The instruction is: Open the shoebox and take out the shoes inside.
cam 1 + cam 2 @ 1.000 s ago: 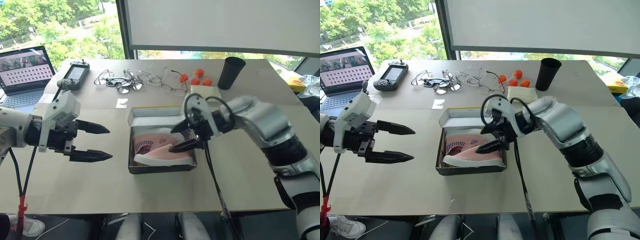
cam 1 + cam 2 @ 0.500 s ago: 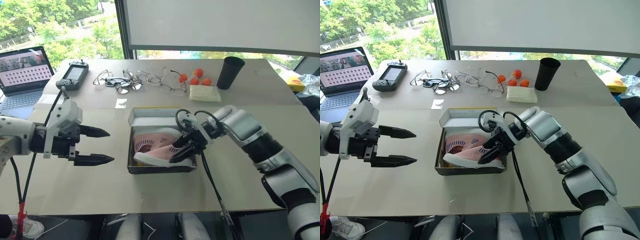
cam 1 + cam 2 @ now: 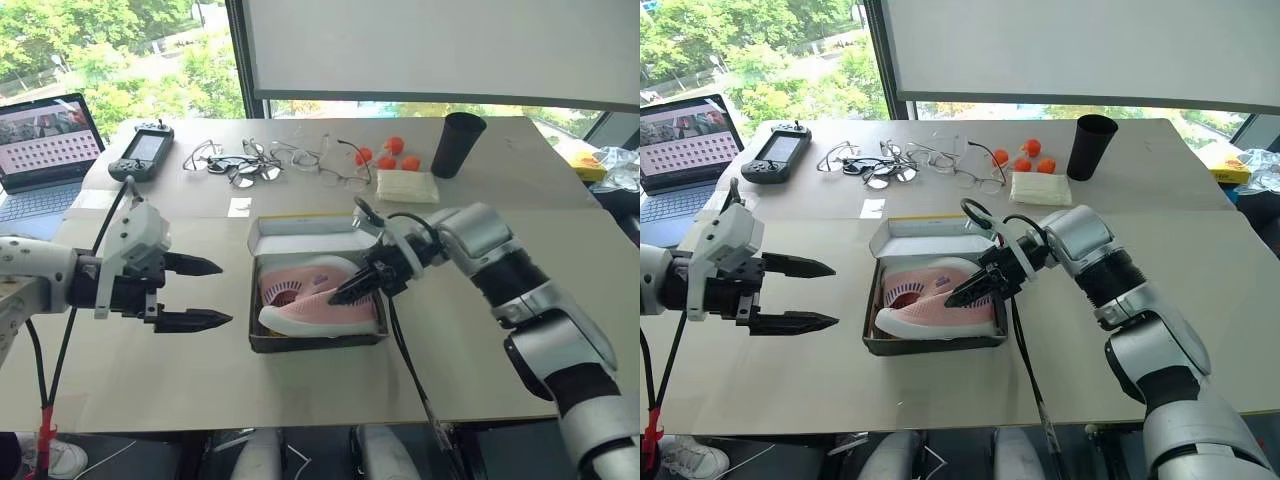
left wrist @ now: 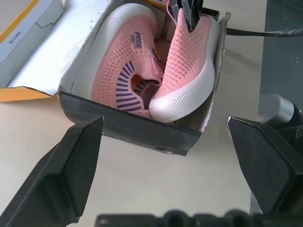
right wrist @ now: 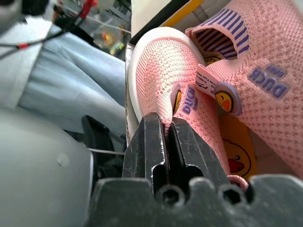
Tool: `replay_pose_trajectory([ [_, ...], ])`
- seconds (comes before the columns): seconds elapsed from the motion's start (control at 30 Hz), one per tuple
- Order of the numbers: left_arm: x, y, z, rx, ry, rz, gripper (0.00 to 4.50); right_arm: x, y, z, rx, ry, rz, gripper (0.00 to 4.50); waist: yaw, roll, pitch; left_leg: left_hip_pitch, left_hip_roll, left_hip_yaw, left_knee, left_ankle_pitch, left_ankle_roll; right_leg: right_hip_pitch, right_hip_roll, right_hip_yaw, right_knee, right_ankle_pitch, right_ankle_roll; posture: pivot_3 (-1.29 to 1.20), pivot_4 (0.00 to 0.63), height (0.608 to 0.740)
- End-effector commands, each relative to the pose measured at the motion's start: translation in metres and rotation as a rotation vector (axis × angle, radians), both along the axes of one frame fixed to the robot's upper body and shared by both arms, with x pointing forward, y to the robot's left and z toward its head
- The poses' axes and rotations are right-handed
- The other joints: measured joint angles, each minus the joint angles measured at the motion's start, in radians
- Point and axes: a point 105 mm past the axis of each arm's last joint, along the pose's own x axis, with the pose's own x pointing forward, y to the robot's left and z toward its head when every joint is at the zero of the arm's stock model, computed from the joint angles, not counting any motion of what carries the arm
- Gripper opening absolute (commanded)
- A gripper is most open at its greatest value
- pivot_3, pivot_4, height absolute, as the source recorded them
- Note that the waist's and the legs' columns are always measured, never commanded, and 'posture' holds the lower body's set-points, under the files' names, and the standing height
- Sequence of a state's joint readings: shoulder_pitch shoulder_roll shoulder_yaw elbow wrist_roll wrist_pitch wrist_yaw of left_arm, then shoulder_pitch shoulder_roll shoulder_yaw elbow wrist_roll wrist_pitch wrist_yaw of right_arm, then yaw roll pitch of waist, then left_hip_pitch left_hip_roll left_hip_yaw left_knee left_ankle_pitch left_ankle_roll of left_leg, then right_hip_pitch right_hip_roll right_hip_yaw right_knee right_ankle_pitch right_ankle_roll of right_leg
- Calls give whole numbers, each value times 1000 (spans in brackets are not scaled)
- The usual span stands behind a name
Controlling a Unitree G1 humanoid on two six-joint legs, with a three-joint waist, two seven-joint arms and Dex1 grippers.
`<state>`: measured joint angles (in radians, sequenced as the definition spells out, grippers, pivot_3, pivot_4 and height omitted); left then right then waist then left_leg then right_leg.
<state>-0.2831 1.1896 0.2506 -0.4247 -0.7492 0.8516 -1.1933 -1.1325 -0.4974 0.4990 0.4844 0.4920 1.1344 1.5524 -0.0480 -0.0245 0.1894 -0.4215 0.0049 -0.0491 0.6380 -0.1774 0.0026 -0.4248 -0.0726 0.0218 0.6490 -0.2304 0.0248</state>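
We have the shoebox (image 3: pixel 316 300) open on the table (image 3: pixel 480 340), and both shoes (image 3: pixel 318 295) lie inside it, side by side. Our right tool (image 3: pixel 345 293) is clamped on the knit upper of the nearer shoe (image 3: pixel 935 315), its fingers pinched together with a fold of pink fabric between them, as the right wrist view makes plain. That shoe's long axis runs across the box, toe toward our left arm, and the right tool comes in from the right along that same line, so we judge the coming move to be a lift up and back out over the box's right wall. Our left tool (image 3: pixel 190 292) hangs with its fingers wide apart, well to the left of the box, holding nothing. On the shoes we can read "DUCK" in purple letters, beside round duck-face badges.
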Motion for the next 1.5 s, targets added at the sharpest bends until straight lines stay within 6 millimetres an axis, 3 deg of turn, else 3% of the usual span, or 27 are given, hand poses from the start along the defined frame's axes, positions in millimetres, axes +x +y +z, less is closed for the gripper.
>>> replay_pose_trajectory([
  [0.03, -2, -6, 5, 8, -39, -30, 4500, 3, 4, 34, 134, 94, -14, 85, 2, 0, 0, 0, 0, 0, 0, 0, 0, 0, 0, 0, 0, 0, 0, 0, 150, 740],
  [0.1, -2, -6, 4, 9, -37, -31, 4500, 10, 6, 39, 163, 148, -76, 85, 3, 0, 0, 0, 0, 0, 0, 0, 0, 0, 0, 0, 0, 0, 0, 0, 150, 740],
  [0.2, -4, -7, 6, 11, -36, -31, 4500, 21, 0, 2, -27, -34, -102, 85, 4, 0, 0, 0, 0, 0, 0, 0, 0, 0, 0, 0, -1, 0, 0, 0, 150, 740],
  [0.27, -4, -8, 6, 10, -35, -31, 4500, 25, 3, 11, 17, 25, -145, 85, 3, 0, 0, 0, 0, 0, 0, 0, -1, 0, 0, 0, -1, 0, 0, 0, 150, 740],
  [0.33, -4, -8, 7, 12, -34, -30, 4500, 36, -1, -1, -65, -101, -183, 85, 3, 0, 0, -1, 0, 0, 0, 0, -1, 0, -1, 0, 0, 0, 0, 0, 150, 740],
  [0.4, -5, -9, 7, 11, -32, -31, 4500, 30, 4, 21, 46, -2, -181, 85, 3, 0, 0, 0, 0, 0, 0, 0, -1, 0, -1, 0, 0, 0, 0, 0, 150, 740],
  [0.47, -4, -9, 7, 16, -32, -31, 4500, 40, 1, 8, -44, -126, -218, 85, 3, 0, 0, -1, 0, 0, 0, 0, -1, 0, 0, 0, 0, 0, 0, 0, 150, 740],
  [0.57, -3, -10, 7, 11, -30, -37, 4500, 30, 7, 33, 115, -2, -208, 85, 3, 0, 0, -1, 0, 0, 0, 0, -1, 0, 0, 0, 0, 0, 0, 0, 150, 740],
  [0.63, -2, -11, 7, 15, -31, -41, 4500, 39, 6, 25, 85, -46, -277, 85, 4, 0, 0, -1, 0, 0, 0, 0, -1, 0, 0, 0, 0, 0, 0, 0, 150, 740],
  [0.77, 0, -12, 7, 20, -28, -47, 4500, 17, 4, 53, 303, 130, -223, 85, 4, 0, 0, -1, 0, 0, 0, 0, -1, 0, 0, 0, 0, 0, 0, 0, 150, 740],
  [0.87, 0, -16, 10, 10, -32, -64, 4500, 11, 2, 58, 397, 200, -237, 85, 5, 0, 0, -1, 0, 0, 0, 0, -1, 0, 0, 0, 0, 0, 0, 0, 150, 740],
  [0.93, 0, -19, 14, -5, -36, -76, 4500, 6, 5, 49, 408, 230, -252, 85, 4, 0, 0, -1, 0, 0, 0, 0, -1, 0, 0, 0, 0, 0, 0, 0, 150, 740],
  [1.0, 0, -20, 15, -6, -38, -77, 4500, 1, 12, 8, 235, 99, -306, 85, 4, 0, 0, -1, 0, 0, 0, 0, -1, 0, 0, 0, 0, 0, 0, 0, 150, 740],
  [1.1, 0, -19, 14, 6, -33, -79, 4500, 0, 18, -11, 197, 9, -376, 85, 2, 0, 0, -1, 0, -1, 0, 0, -1, 1, 0, 0, 0, 0, 0, 0, 150, 740],
  [1.43, 5, -20, 12, 22, -35, -107, 4500, 21, 12, 28, 353, -87, -529, 85, 3, 0, 0, 3, 7, 1, 0, 0, -2, 2, 8, 2, 0, 0, 1, 0, 150, 740],
  [1.5, 5, -20, 11, 23, -33, -111, 4500, 20, 13, 46, 441, -48, -517, 85, 3, 0, 0, 3, 9, 1, 0, 0, -2, 2, 11, 3, 0, 0, 0, 0, 150, 740],
])
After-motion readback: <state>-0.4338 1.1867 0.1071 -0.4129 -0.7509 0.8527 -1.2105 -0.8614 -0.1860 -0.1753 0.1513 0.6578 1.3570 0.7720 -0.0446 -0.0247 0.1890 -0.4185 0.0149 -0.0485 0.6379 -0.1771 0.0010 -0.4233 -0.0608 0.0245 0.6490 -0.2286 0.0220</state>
